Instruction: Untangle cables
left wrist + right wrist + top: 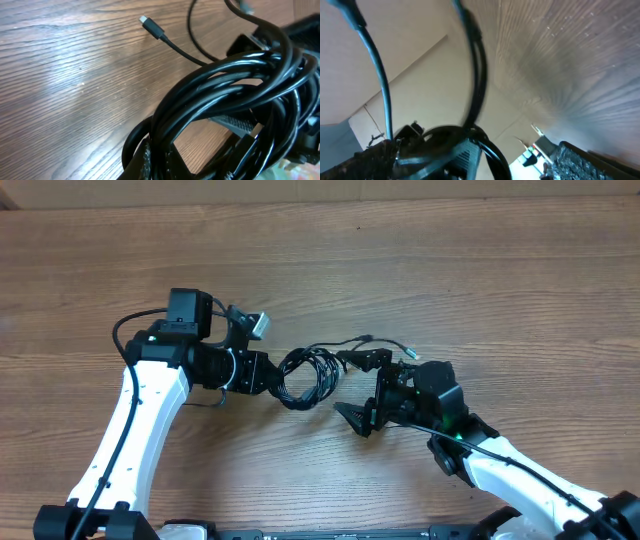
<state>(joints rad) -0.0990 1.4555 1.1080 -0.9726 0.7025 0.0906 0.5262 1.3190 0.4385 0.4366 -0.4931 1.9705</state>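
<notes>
Looking from my end, the right arm's black two-finger claw (356, 388) is spread wide just right of the bunch, gripping nothing. The left claw (266, 375) is pinched tight on the thin black cords with silver plug tips (305, 375), bunched into one small coil between both claws. Farther out, one plug tip (142, 20) sticks out in the air above the brown wood-grain table (450, 270).
</notes>
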